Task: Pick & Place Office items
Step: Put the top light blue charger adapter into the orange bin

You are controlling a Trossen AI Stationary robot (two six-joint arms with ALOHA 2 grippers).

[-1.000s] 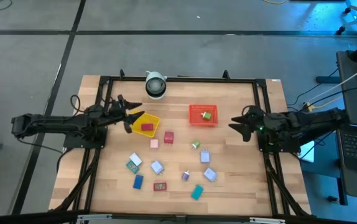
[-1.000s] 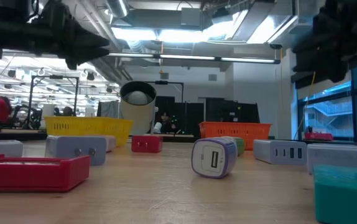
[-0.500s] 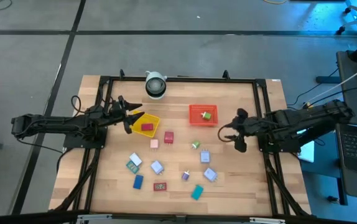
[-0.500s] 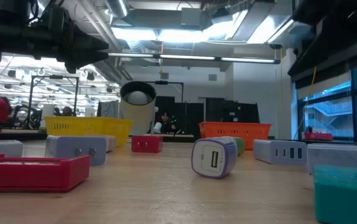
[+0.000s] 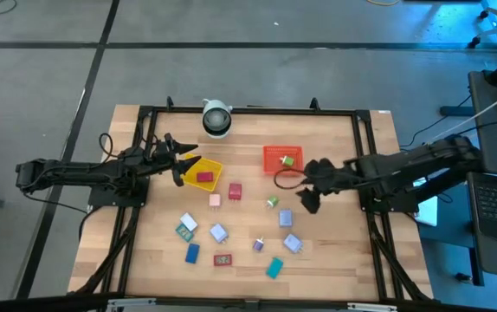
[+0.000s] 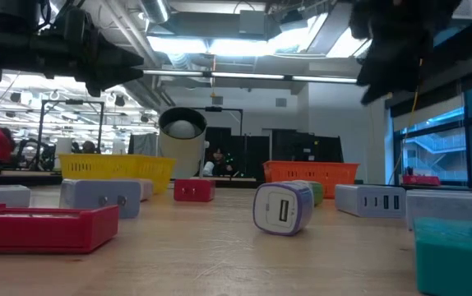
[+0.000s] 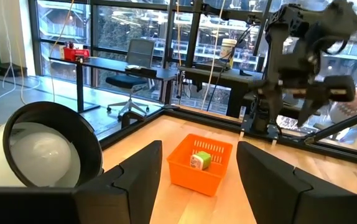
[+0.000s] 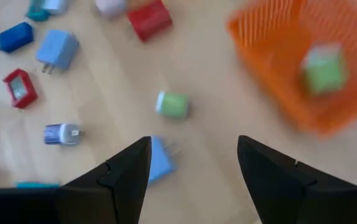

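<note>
The left gripper (image 5: 182, 162) hangs at the left edge of the yellow tray (image 5: 211, 165), near the table's (image 5: 335, 260) left side; its fingers (image 7: 140, 177) stand apart with nothing between them. A red piece (image 5: 204, 178) lies inside that tray. The right gripper (image 5: 305, 196) reaches in from the right edge toward the table's middle, just below the orange-red tray (image 5: 276, 156) in the overhead view; its jaws are parted and empty, hovering over a green piece (image 8: 172, 104) and a pale blue piece (image 8: 160, 160). A green block (image 5: 288, 160) sits in the orange-red tray. The other office items lie loose across the near half of the table: a red block (image 5: 235, 191), a pink one (image 5: 215, 200), a flat red piece (image 5: 222, 259), a blue one (image 5: 192, 253), a teal one (image 5: 274, 268) and several whitish-blue ones, possibly plug adapters, though they are small to judge. A white cylindrical object with a dark rim (image 5: 216, 119) stands at the far edge.
</note>
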